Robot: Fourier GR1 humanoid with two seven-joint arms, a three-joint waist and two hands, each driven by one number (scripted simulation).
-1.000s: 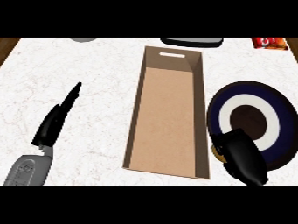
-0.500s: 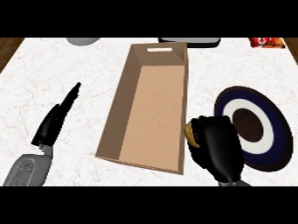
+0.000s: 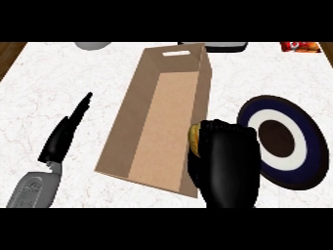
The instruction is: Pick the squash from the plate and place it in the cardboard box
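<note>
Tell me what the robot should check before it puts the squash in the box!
1. Squash held: ok, the right robot hand is curled round it; only a yellow bit shows.
2. Squash off the plate: ok, nothing lies on the plate.
3. Cardboard box open on top: ok, nothing shows inside.
4. Squash over the opening: not ok, it sits at the box's right wall, not inside yet.
5. Left robot hand out of the way: ok, it rests open, left of the box.
6. Squash above the rim: cannot tell from this steep view.
</note>
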